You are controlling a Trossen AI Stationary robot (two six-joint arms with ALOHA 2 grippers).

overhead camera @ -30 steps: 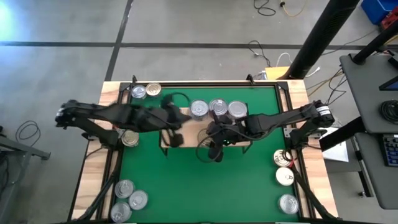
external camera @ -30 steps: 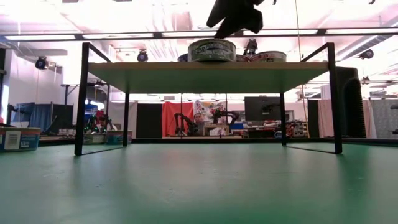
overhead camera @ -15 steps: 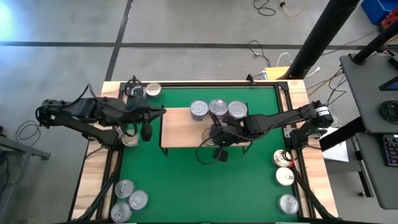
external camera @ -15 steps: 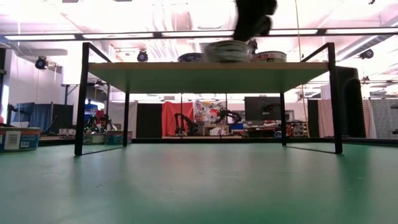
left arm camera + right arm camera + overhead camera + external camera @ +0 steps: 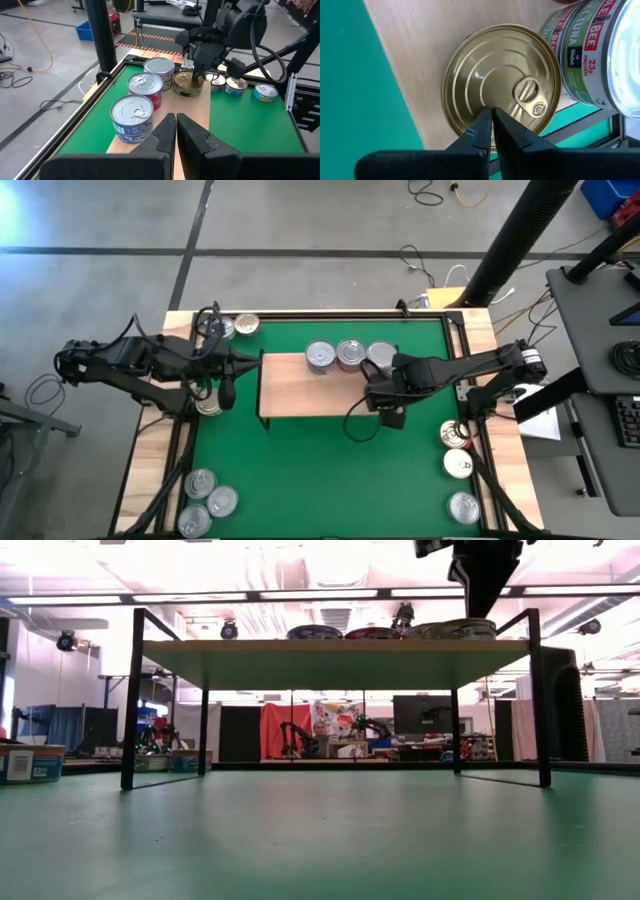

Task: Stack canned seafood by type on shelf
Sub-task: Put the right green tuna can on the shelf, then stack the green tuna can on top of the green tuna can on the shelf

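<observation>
We see the right claw (image 5: 491, 117) clenched with nothing between its fingers, poised right over a gold-lidded tin (image 5: 502, 80) that sits at the right-hand end of the light-wood shelf (image 5: 300, 390); just beside that claw stands a green-labelled tuna tin (image 5: 590, 55), with a red-labelled tin (image 5: 145, 89) and a blue-labelled tin (image 5: 132, 119) further along the same board; the left claw (image 5: 176, 125) is also clenched and empty, hanging off the shelf's left end above the green mat (image 5: 300, 470); more tins (image 5: 205, 500) lie well away at the mat's corners; beyond the table we see grey floor, cables, and a lit workshop with a red curtain (image 5: 283, 730).
</observation>
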